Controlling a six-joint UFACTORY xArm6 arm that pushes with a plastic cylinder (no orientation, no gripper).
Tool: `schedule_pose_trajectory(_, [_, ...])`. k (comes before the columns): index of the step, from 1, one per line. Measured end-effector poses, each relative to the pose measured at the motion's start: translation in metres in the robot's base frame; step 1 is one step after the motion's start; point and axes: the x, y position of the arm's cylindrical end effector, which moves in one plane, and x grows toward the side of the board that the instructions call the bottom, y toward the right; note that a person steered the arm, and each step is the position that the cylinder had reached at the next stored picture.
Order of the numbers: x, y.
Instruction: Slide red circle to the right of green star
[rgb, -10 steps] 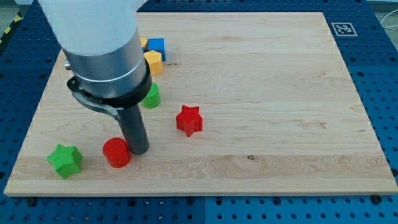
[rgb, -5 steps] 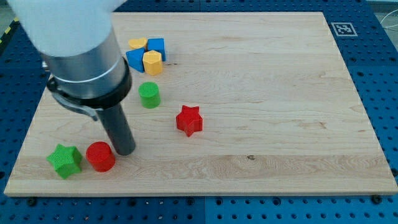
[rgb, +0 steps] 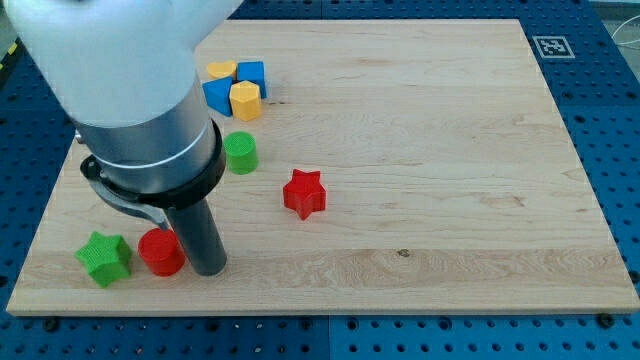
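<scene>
The red circle (rgb: 158, 252) lies near the board's bottom left, just right of the green star (rgb: 104, 258), close to it or touching. My tip (rgb: 208, 268) rests on the board right next to the red circle's right side, slightly lower in the view. The rod and the arm's grey body rise above it and hide part of the board's left.
A red star (rgb: 304, 193) lies mid-board. A green cylinder (rgb: 240, 152) sits above and right of the rod. A cluster of two yellow blocks (rgb: 244, 99) and two blue blocks (rgb: 251, 75) lies near the top left. The board's bottom edge (rgb: 320, 308) is close below.
The red circle slid left from beside the rod to next to the green star. My tip followed left, then shifted slightly right and down. The other blocks stayed put.
</scene>
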Motion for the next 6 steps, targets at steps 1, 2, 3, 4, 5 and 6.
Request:
schedule_pose_trajectory(1, [0.0,0.02])
schedule_pose_trajectory(2, [-0.005,0.038])
schedule_pose_trajectory(3, [-0.023,0.039])
schedule_pose_trajectory(4, [-0.034,0.037])
schedule_pose_trajectory(5, [-0.034,0.027])
schedule_pose_trajectory(6, [-0.032,0.015])
